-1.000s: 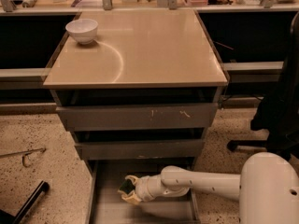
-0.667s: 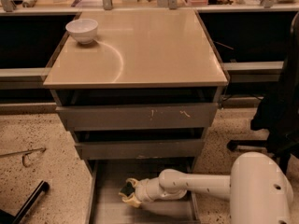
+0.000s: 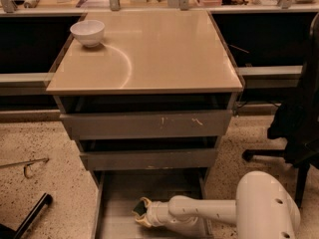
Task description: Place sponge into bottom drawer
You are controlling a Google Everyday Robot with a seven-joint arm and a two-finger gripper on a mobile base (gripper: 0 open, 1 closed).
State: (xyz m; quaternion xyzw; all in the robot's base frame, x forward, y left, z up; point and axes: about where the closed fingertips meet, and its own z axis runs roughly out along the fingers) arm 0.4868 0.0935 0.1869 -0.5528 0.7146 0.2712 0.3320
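Note:
The bottom drawer is pulled out below the cabinet, a shallow grey tray with a plain floor. My white arm reaches into it from the right. My gripper sits low over the drawer floor, near the middle front. A small dark green and yellow sponge shows between the fingers at the gripper's tip, held just above or on the drawer floor.
A white bowl stands at the back left of the tan cabinet top. The scratched-front top drawer and the middle drawer are slightly open above. An office chair base stands at right; a dark bar lies on the floor at left.
The arm and gripper have dropped slightly lower and nearer in the drawer, still with the sponge. The view has not shifted.

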